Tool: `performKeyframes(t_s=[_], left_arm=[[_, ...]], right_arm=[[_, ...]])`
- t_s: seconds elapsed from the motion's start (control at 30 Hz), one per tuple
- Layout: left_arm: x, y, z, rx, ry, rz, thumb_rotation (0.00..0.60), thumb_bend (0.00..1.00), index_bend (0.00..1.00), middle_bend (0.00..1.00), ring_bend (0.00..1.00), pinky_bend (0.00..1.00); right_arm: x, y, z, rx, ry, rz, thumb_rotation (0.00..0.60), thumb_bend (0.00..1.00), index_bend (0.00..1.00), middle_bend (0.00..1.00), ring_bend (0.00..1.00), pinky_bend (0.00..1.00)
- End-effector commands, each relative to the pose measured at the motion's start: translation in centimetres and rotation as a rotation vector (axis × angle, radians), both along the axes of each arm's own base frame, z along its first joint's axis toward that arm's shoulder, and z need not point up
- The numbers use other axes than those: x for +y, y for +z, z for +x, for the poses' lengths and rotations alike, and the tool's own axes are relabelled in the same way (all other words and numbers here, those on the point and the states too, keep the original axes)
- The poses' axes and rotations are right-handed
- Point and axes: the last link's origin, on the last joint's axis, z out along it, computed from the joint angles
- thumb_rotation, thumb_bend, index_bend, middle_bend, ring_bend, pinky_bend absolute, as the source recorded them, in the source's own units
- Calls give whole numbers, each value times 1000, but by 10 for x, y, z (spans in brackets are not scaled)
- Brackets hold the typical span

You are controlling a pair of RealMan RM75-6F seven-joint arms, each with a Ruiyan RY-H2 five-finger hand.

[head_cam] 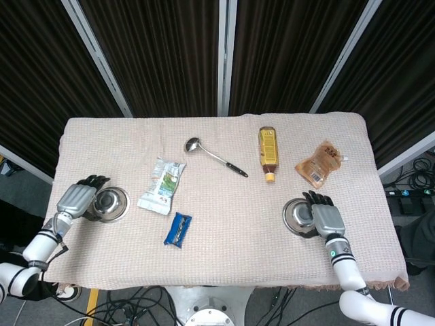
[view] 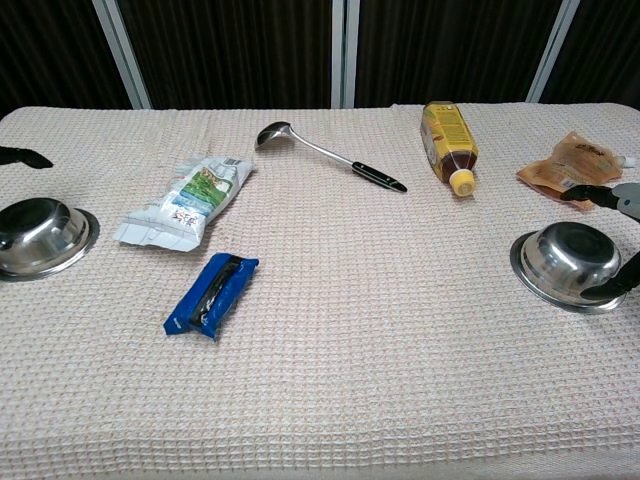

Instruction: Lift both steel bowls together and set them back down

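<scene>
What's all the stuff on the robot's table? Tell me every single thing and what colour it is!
steel bowl: 2, silver, one near the left edge, one near the right edge
ladle: 1, silver with black handle, back middle
bottle: 1, amber with yellow cap, lying down, back right
brown pouch: 1, far right, behind the right bowl
white and green packet: 1, beside the left bowl
blue wrapper: 1, front, left of middle
table cloth: 1, beige
left hand: at the left bowl
right hand: at the right bowl
</scene>
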Motion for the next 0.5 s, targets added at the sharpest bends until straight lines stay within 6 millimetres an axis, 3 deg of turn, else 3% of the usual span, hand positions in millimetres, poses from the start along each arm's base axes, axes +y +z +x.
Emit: performKeyframes(t_s=[0.03,0.5], left_arm=[[2,-3,4,5,-3,-25,600,0,79,65,16,178],[2,-22,1,6,28,-97,600,0,199,132,47,239]], right_arm=[[-1,-1,0,7,-5,16,600,0,0,0,0,0],[-8,-13,2,-2,-10,36,600,0,0,0,0,14]])
